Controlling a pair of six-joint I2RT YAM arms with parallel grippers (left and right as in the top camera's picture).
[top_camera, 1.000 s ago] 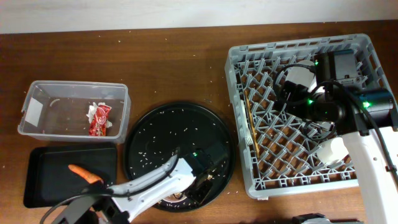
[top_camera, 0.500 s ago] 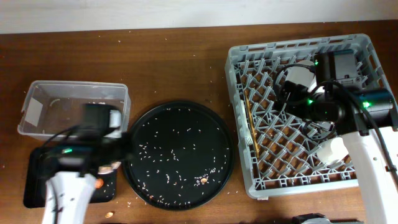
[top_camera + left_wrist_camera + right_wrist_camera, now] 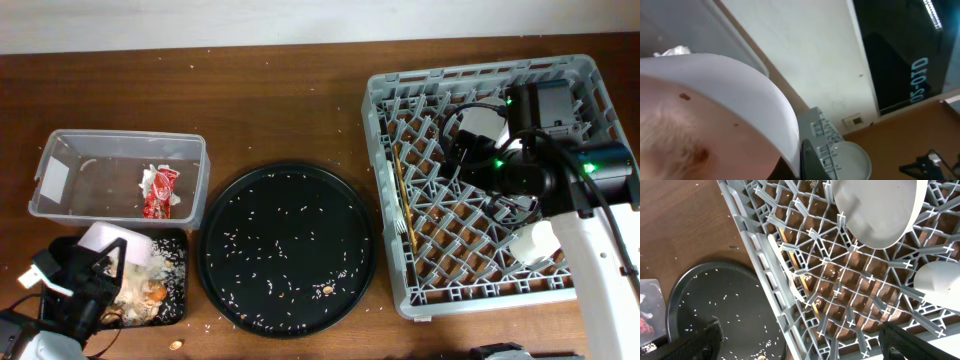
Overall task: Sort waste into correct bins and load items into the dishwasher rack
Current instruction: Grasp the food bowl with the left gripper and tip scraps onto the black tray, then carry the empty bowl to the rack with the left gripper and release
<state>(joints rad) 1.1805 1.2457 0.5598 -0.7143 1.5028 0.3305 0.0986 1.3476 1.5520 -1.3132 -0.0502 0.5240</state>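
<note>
Seemingly, left gripper [image 3: 92, 272] holds white dish [image 3: 110, 240] tilted over black tray [image 3: 180, 305].

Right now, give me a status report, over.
Left gripper shut on white bowl, tipped over black tray; scraps in tray. Right gripper open above rack. Nothing blocking.

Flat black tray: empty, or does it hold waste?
Holds waste: brownish food scraps and rice grains lie in the flat black tray, beside the white dish tipped over it.

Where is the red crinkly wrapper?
In the overhead view, the red wrapper lies inside the clear tub at the left side, right beside the white tissue.
</note>
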